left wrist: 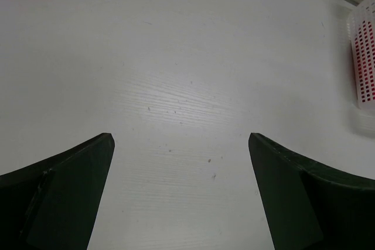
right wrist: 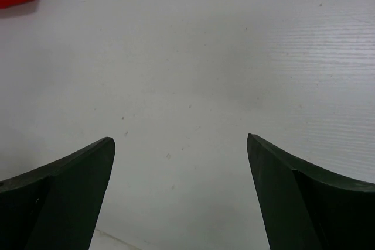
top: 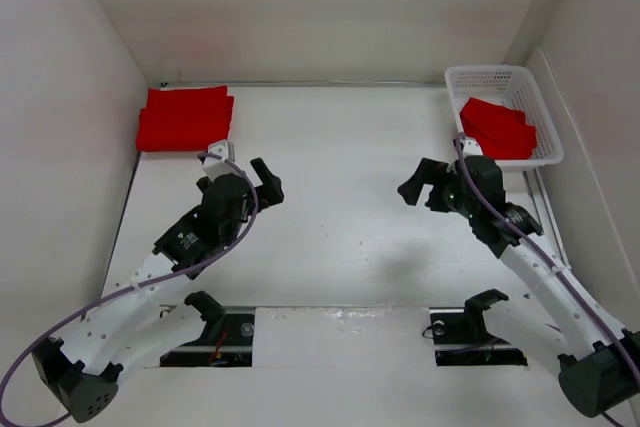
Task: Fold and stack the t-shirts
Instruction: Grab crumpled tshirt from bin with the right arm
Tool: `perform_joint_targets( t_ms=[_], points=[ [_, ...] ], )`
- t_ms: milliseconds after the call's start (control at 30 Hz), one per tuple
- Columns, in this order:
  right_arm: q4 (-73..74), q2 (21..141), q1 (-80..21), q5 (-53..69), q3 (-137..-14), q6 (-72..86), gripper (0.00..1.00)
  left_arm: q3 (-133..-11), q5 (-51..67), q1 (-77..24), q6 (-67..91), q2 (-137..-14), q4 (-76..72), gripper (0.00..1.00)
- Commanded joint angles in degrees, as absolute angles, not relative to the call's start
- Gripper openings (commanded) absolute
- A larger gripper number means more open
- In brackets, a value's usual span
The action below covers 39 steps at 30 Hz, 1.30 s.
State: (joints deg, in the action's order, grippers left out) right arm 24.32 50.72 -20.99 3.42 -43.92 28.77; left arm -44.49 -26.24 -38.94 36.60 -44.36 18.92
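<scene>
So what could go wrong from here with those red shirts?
The shirts in the basket lie piled together, so the open right gripper might pinch two at once or drag the basket along. The folded stack sits close to the side wall, so adding a shirt could knock it askew.

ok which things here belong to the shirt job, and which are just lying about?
Job: folded red stack, far left; red shirts in the white basket, far right; left gripper and right gripper, both open, empty.
Just there: table; lilac cables on the arms.
</scene>
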Motion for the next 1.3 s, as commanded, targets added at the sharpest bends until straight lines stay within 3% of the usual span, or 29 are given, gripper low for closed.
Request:
perform_joint_targets(
  t_ms=[0,300,533,800,1000,1067,1267],
  points=[
    [18.0,50.8,-22.1,3.6,-44.1,29.2,1.00,-43.9,-27.5,-39.3,37.4,-43.0,18.6,1.00],
    [16.1,57.6,-22.1,3.6,-45.2,28.4,1.00,-43.9,-25.8,-39.3,37.9,-45.3,18.6,1.00],
    [14.7,66.8,-15.0,3.1,-53.8,28.4,1.00,-43.9,-22.4,-39.3,37.2,-48.9,14.8,1.00],
    [20.0,88.4,3.2,6.9,-77.1,24.9,1.00,-49.3,-20.1,-39.3,33.1,-58.2,10.3,1.00],
    [28.9,110.5,8.8,-3.3,-97.9,23.0,1.00,-54.8,-17.3,-36.0,31.7,-68.1,9.8,1.00],
    [33.3,119.0,11.2,-5.1,-110.4,22.3,1.00,-56.9,-18.7,-36.0,31.2,-70.5,9.8,1.00],
    [40.2,134.3,14.3,-7.0,-123.9,21.7,1.00,-58.4,-20.7,-36.0,31.2,-71.2,9.1,1.00]
  ],
)
